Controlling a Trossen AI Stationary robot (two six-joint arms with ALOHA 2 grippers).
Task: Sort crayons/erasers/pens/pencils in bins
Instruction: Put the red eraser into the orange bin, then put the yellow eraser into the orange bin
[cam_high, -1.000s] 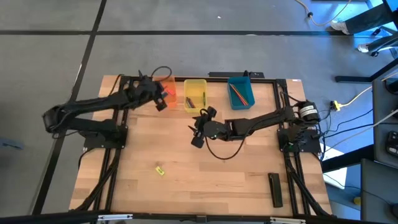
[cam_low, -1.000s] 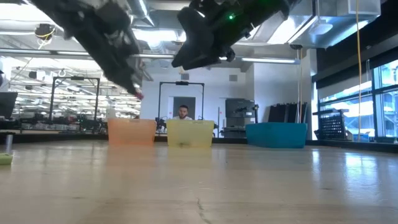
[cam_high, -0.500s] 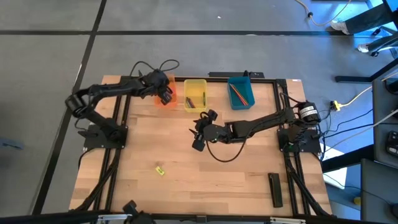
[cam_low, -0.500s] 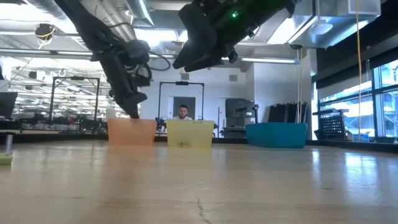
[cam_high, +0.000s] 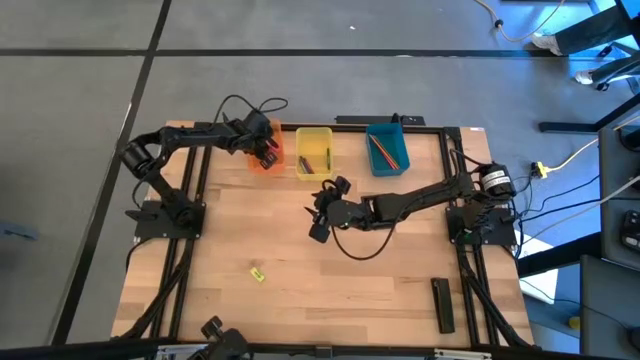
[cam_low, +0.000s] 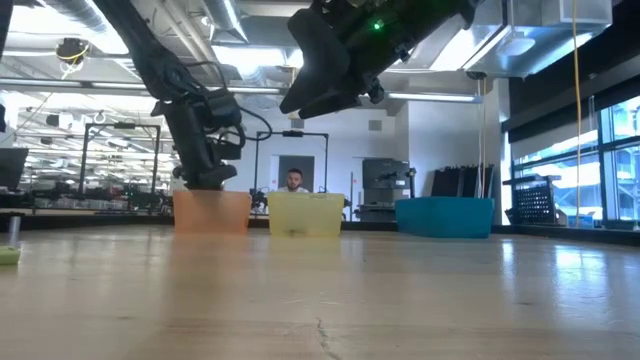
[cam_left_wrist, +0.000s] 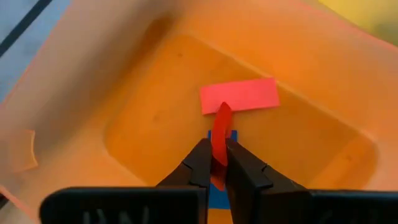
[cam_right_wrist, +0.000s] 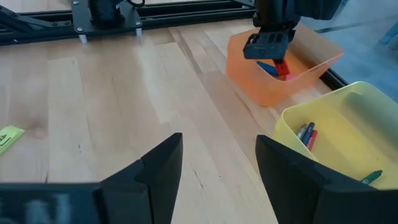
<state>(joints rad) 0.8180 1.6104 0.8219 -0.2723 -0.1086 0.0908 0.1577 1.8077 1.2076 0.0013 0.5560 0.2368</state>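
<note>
Erasers are the matter at the far left: a red eraser (cam_left_wrist: 217, 144) is pinched between the nearly closed fingers of the left end effector (cam_high: 267, 153), which is lowered into the orange bin (cam_high: 262, 162), above a pink eraser (cam_left_wrist: 239, 96) and a blue one (cam_left_wrist: 219, 186) lying on the bin floor. A yellow eraser (cam_high: 257, 274) is left on the worktop (cam_high: 380, 290) nearer the front. The yellow bin (cam_high: 313, 152) is seen with crayons inside. The right end effector (cam_high: 322, 212) is held spread and empty above the worktop, in front of the yellow bin. Pencils (cam_high: 383, 148) are contained in the teal-blue bin (cam_high: 387, 147).
</note>
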